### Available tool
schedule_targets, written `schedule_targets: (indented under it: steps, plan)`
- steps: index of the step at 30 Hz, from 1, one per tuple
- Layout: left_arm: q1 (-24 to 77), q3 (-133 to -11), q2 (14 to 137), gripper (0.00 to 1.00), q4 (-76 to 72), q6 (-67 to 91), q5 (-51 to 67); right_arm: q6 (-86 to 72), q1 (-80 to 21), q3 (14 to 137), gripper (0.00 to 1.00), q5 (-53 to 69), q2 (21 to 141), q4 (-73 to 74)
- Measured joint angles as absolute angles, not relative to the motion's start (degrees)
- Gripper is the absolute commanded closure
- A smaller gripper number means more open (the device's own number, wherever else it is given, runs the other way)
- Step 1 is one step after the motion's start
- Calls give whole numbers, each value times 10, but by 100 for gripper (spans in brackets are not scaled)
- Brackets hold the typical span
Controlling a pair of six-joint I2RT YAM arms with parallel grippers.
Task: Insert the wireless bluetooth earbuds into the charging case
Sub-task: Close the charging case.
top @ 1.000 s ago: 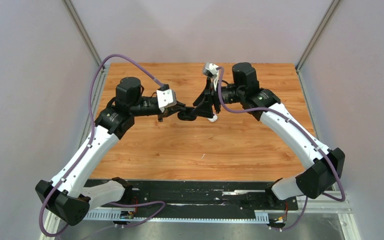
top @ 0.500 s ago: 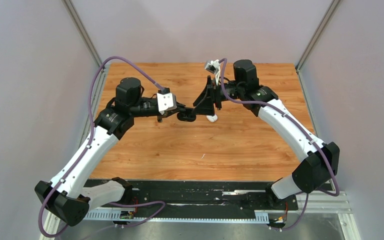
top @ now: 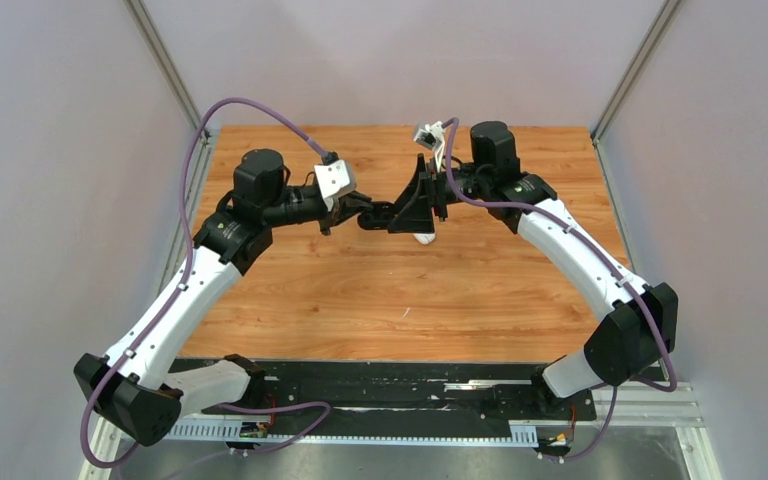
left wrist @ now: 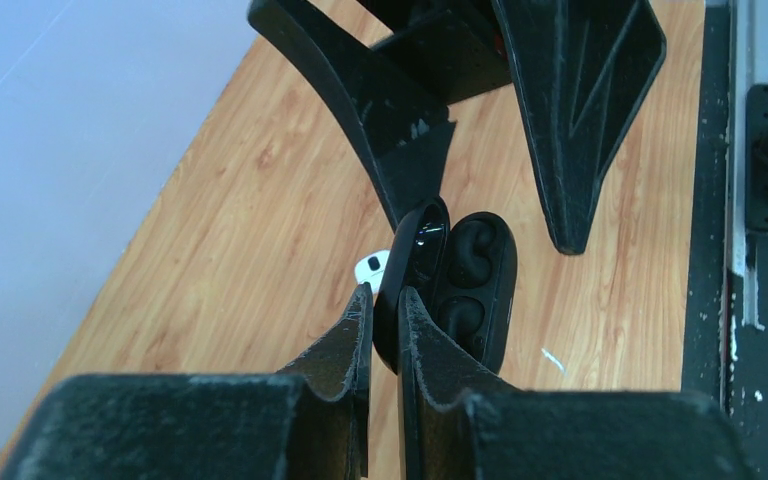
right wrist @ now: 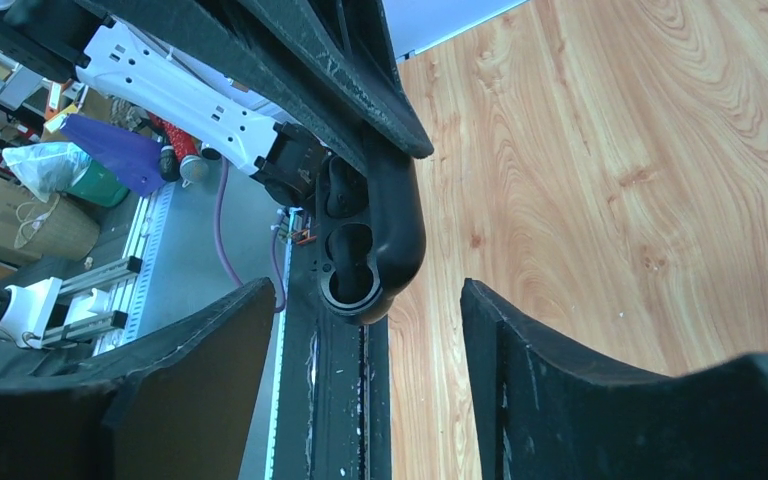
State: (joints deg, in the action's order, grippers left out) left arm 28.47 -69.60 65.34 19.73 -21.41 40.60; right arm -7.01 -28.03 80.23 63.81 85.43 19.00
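The open charging case (left wrist: 475, 280), pinched by one half in the narrow left claw (left wrist: 385, 295) above the worktop's (left wrist: 260, 220) far middle, could be knocked loose by the wide, empty right claw (right wrist: 365, 295).

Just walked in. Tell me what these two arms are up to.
The left gripper holds the charging case, its jaws shut on the lid half, so the case stands open with both wells empty. The right gripper faces the case with its jaws wide apart and holds nothing. A small white object lies on the wooden table below.
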Motion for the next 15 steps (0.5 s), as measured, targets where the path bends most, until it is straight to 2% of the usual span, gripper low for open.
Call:
schedule_targets:
  steps: [7,13,15]
  plan:
    - [285,-696,653,100,159,-152,388,-90,-280,796,56,645,854,164]
    - [285,-689,653,100,138,-118,384,-108,-280,796,68,649,854,142]
    - [285,-689,653,100,135,-111,383,-115,-279,796,80,650,854,137]
